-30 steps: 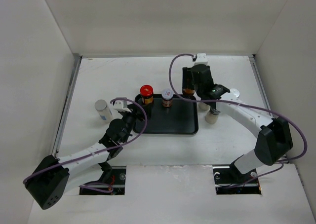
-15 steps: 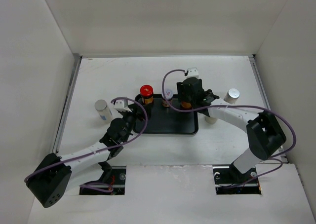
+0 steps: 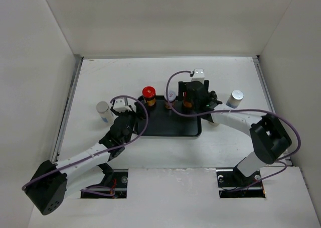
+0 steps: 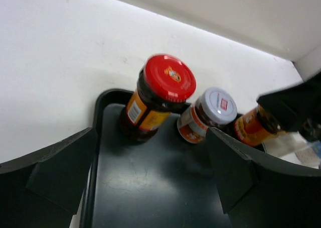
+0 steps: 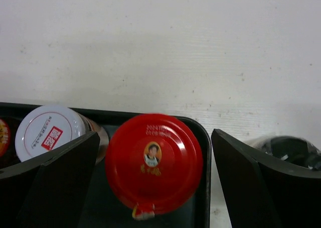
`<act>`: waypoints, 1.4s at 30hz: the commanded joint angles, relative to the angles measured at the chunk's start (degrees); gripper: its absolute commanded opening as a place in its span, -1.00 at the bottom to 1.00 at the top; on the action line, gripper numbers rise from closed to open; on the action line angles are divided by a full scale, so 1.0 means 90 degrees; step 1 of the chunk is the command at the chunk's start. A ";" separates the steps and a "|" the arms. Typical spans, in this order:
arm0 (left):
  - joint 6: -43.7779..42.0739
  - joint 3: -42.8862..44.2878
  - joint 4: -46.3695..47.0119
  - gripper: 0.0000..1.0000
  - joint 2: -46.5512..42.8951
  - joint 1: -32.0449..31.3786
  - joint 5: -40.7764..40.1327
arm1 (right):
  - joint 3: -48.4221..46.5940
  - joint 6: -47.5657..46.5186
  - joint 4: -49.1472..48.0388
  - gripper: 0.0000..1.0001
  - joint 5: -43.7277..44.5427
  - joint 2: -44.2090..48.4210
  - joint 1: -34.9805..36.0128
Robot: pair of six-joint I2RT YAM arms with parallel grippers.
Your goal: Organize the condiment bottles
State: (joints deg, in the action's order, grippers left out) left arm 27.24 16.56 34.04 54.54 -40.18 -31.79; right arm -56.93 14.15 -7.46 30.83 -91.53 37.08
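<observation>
A black tray [image 3: 173, 125] holds three bottles along its far edge: a red-capped amber bottle [image 3: 148, 94] [image 4: 163, 90], a brown pale-lidded bottle [image 3: 171, 96] [image 4: 208, 112] [image 5: 47, 132], and a second red-capped amber bottle [image 5: 154, 162] [image 4: 253, 127]. My right gripper [image 3: 193, 98] [image 5: 154, 137] is open, with a finger on each side of that second bottle and small gaps showing. My left gripper [image 3: 133, 116] [image 4: 150, 137] is open and empty at the tray's far left corner. A white-capped bottle [image 3: 104, 112] stands left of the tray. A silver-lidded bottle [image 3: 234, 98] stands to its right. A black cap [image 5: 288, 150] shows just right of the tray.
White walls enclose the table on three sides. The right arm [image 3: 235, 120] lies across the table right of the tray and hides what stands under it. The tray's near half [image 4: 150, 188] is bare.
My right gripper has come down at the tray's far right corner and opened wider around the red-capped amber bottle. The left gripper has shifted slightly.
</observation>
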 commanded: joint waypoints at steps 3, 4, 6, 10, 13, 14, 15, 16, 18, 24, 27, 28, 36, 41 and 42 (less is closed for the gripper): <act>-0.0097 0.1147 -0.1816 0.83 -0.0649 -0.0110 -0.0997 | 0.0708 0.0644 -0.0702 1.00 0.0402 0.1485 0.0356; -0.0088 0.1313 -0.2226 0.83 -0.0757 -0.0120 -0.1212 | 0.0942 0.0644 -0.0868 1.00 0.0470 0.1759 0.0493; -0.0078 0.1694 -0.3153 0.84 -0.0913 -0.0101 -0.1680 | 0.1343 0.0654 -0.1065 1.00 0.0597 0.2257 0.0805; 0.0175 0.2125 -0.4590 0.92 -0.1021 0.0269 -0.2531 | 0.2027 0.0800 -0.1280 1.00 0.0793 0.2971 0.1411; 0.0332 0.2368 -0.5138 0.95 -0.0934 0.0825 -0.2552 | 0.2603 0.0917 -0.1513 1.00 0.0891 0.3459 0.1918; 0.0361 0.2427 -0.5237 0.95 -0.0856 0.1050 -0.2455 | 0.2778 0.0956 -0.1621 1.00 0.0920 0.3596 0.2016; 0.0381 0.2447 -0.5247 0.95 -0.0788 0.1255 -0.2338 | 0.2906 0.0957 -0.1747 1.00 0.0930 0.3675 0.2056; 0.0391 0.2457 -0.5238 0.95 -0.0690 0.1441 -0.2259 | 0.3004 0.0918 -0.1865 1.00 0.0920 0.3733 0.2076; 0.0410 0.2535 -0.5257 0.95 -0.0417 0.1773 -0.2093 | 0.3083 0.0840 -0.1915 1.00 0.0842 0.3783 0.2066; 0.0430 0.2613 -0.5121 0.93 0.0121 0.2341 -0.1742 | 0.3356 0.0879 -0.2227 1.00 0.0696 0.3783 0.2027; 0.0420 0.2682 -0.4984 0.89 0.0520 0.2536 -0.1585 | 0.3366 0.0888 -0.2227 1.00 0.0618 0.3724 0.2027; 0.0420 0.2682 -0.4916 0.85 0.0609 0.2575 -0.1508 | 0.3376 0.0888 -0.2237 1.00 0.0608 0.3724 0.2037; 0.0430 0.2399 -0.4466 0.26 0.0747 0.2673 -0.1156 | 0.3395 0.0937 -0.2227 1.00 0.0530 0.3685 0.2057; 0.0294 0.2535 -0.4563 -0.16 -0.0072 0.2372 -0.1125 | 0.3474 0.1006 -0.2266 1.00 0.0559 0.3705 0.1988; 0.0235 0.2622 -0.4612 -0.18 -0.0258 0.2245 -0.1145 | 0.3474 0.1006 -0.2266 1.00 0.0569 0.3676 0.1979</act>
State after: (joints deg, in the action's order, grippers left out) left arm 30.30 37.80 -10.79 58.87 -17.63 -42.04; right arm -25.91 22.28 -24.49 36.27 -58.59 55.42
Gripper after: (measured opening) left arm 0.564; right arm 0.999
